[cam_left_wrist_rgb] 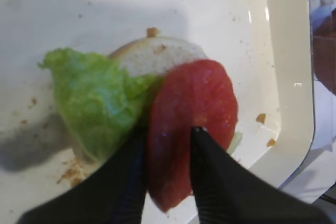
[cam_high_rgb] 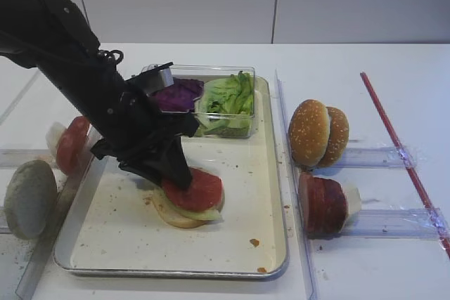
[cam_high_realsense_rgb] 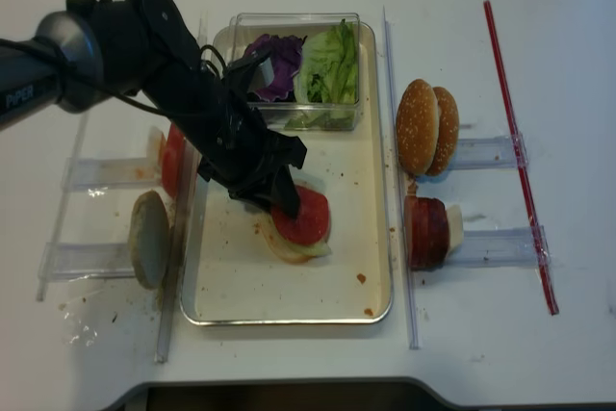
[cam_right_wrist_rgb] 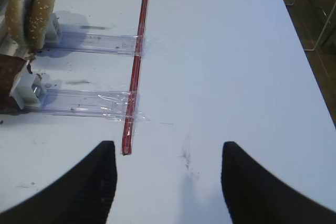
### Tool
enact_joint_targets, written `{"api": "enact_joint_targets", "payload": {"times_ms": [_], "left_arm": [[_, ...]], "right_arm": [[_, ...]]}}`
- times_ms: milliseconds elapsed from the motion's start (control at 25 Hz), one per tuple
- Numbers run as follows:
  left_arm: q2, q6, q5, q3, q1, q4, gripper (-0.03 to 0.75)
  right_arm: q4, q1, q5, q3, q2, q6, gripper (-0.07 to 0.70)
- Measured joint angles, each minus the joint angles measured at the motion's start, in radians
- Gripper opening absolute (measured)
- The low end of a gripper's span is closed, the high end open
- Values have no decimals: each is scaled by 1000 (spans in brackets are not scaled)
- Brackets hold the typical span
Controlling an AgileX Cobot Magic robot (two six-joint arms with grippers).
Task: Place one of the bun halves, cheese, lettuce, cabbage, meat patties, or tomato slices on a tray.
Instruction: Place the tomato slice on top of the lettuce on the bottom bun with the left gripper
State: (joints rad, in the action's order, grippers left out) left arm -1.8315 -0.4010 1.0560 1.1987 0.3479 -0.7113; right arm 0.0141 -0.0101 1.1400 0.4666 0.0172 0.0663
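The left end effector (cam_left_wrist_rgb: 165, 177) grips a round flat red tomato slice (cam_left_wrist_rgb: 191, 121), which rests on the crinkled green lettuce leaf (cam_left_wrist_rgb: 92, 100) and pale bun half (cam_left_wrist_rgb: 157, 56) on the cream metal tray (cam_high_rgb: 239, 244); release remains. The left wrist view shows its fingers straddling the slice. The right end effector (cam_right_wrist_rgb: 168, 182) hangs spread and empty above the white counter (cam_right_wrist_rgb: 220, 51).

From above I see my left gripper (cam_high_realsense_rgb: 280, 201) down on a tomato slice (cam_high_realsense_rgb: 306, 219) that lies over lettuce (cam_high_realsense_rgb: 306, 250) and a bun half (cam_high_realsense_rgb: 272, 240) on the tray (cam_high_realsense_rgb: 289, 318). Right of the tray, sesame buns (cam_high_realsense_rgb: 424, 128) and meat patties (cam_high_realsense_rgb: 426, 233) stand on edge on the worktop (cam_high_realsense_rgb: 481, 334).
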Motion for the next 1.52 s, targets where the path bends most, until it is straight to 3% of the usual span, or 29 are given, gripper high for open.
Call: {"api": "enact_joint_targets", "payload": {"times_ms": [400, 600, 1120, 1320, 1520], "left_arm": [[0, 19, 0, 0, 0, 11, 192], [0, 33, 29, 41, 0, 20, 192], [0, 237, 145, 205, 0, 287, 192], [2, 345, 154, 312, 0, 438, 194], [35, 373, 161, 338, 0, 498, 242]], "right_arm": [[0, 0, 0, 0, 0, 0, 455], [0, 0, 0, 0, 0, 0, 455], [0, 0, 0, 0, 0, 0, 455], [0, 0, 0, 0, 0, 0, 455], [0, 0, 0, 0, 0, 0, 455]]}}
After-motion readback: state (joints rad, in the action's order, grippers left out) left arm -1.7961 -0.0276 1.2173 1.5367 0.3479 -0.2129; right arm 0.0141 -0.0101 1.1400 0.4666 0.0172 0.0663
